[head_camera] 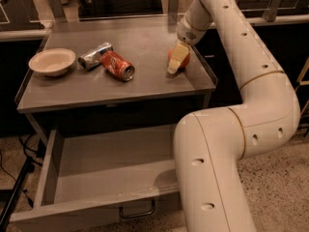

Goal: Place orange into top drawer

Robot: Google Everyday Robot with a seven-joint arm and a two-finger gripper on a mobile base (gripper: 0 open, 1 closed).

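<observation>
The orange (186, 60) sits on the right side of the grey cabinet top (140, 37). My gripper (175, 65) reaches down from the upper right and is on the orange's near-left side, covering part of it. The top drawer (44, 173) below the countertop is pulled open and nothing shows inside; its dark pull handle (138, 211) shows at the bottom. My arm hides the drawer's right end.
A red soda can (117, 65) lies on its side mid-top, with a crushed silver can (94, 55) behind it and a white bowl (52, 61) at the left. My bulky arm (217, 168) fills the lower right. A dark cable (14, 197) runs at the lower left.
</observation>
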